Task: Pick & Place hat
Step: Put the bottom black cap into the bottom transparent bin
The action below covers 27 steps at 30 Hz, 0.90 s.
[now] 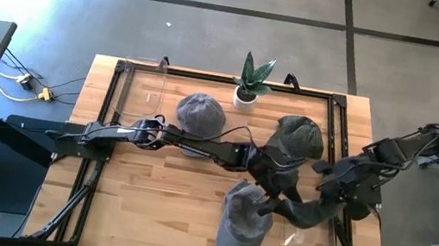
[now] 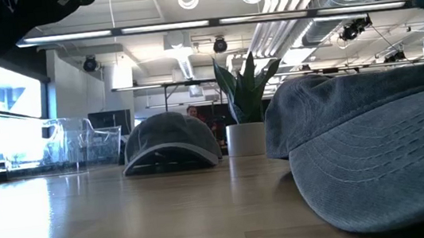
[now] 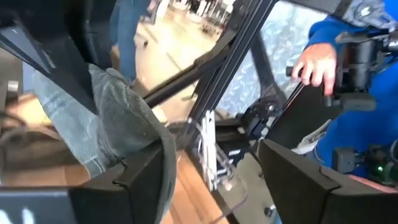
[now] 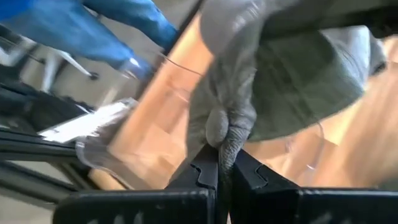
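Wooden table (image 1: 148, 191) carries three caps and a plant (image 1: 252, 80). From the left, the left gripper (image 3: 211, 171) stands open beside the front cap (image 1: 244, 223). Right gripper (image 4: 225, 165) is pinched shut on a fourth, raised cap's cloth; the arms hide its crown.

low view: near cap (image 2: 384, 155) cut off right | arms mostly out of frame

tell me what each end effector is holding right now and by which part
The right end effector is shut on a fold of a fourth, raised hat's fabric at its edge. The left end effector is open beside that hat, gripping nothing.
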{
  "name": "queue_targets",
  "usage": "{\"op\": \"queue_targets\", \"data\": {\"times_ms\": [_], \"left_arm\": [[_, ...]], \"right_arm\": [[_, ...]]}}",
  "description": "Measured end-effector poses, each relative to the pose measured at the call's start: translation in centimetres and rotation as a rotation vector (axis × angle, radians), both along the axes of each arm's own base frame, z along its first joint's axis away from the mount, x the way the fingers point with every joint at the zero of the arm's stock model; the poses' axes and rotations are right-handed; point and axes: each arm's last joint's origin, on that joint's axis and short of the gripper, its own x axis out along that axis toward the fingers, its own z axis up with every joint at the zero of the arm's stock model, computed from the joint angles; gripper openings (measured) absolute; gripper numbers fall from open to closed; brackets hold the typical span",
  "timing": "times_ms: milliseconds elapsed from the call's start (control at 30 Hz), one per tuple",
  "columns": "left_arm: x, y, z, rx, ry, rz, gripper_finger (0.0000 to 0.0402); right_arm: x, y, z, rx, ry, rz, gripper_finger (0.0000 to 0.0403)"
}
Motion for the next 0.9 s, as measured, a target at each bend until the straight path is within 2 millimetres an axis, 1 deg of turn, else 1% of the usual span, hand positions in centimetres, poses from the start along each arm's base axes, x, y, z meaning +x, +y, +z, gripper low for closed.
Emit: {"op": "queue_targets", "data": {"times_ms": [133,233,367,467,533,633,800,900], "left_arm": [[-0.1,-0.1,-0.6,0.01,0.065,0.011,0.0225],[-0.1,0.0,-0.7,0.011,0.072,0.011,0.0221],[-0.1,0.0,-0.6,-0.016,0.088,0.016,0.022],[-0.1,0.0,-0.6,-0.083,0.13,0.014,0.022],[-0.1,0.0,-0.6,-0.096,0.142,0.02,0.022],[-0.1,0.2,-0.7,-0.097,0.154,0.046,0.022],[0.0,1.2,-1.3,-0.128,0.223,0.091,0.022],[0.0,1.2,-1.3,-0.149,0.239,0.042,0.022]], "right_arm": [[0.1,-0.1,-1.2,-0.063,0.009,-0.017,0.0018],[0.1,-0.2,-1.6,-0.102,0.006,-0.016,0.0023],[-0.1,-0.3,-1.9,-0.123,0.04,-0.018,0.002],[-0.4,-0.4,-1.6,-0.117,0.064,-0.033,0.0018],[-0.5,-0.5,-1.5,-0.128,0.067,-0.037,0.0021],[-0.5,-0.7,-1.6,-0.175,0.06,-0.066,0.0026],[-0.6,-0.9,-1.7,-0.212,0.074,-0.114,0.0039],[-0.7,-1.0,-1.8,-0.228,0.087,-0.144,0.005]]}}
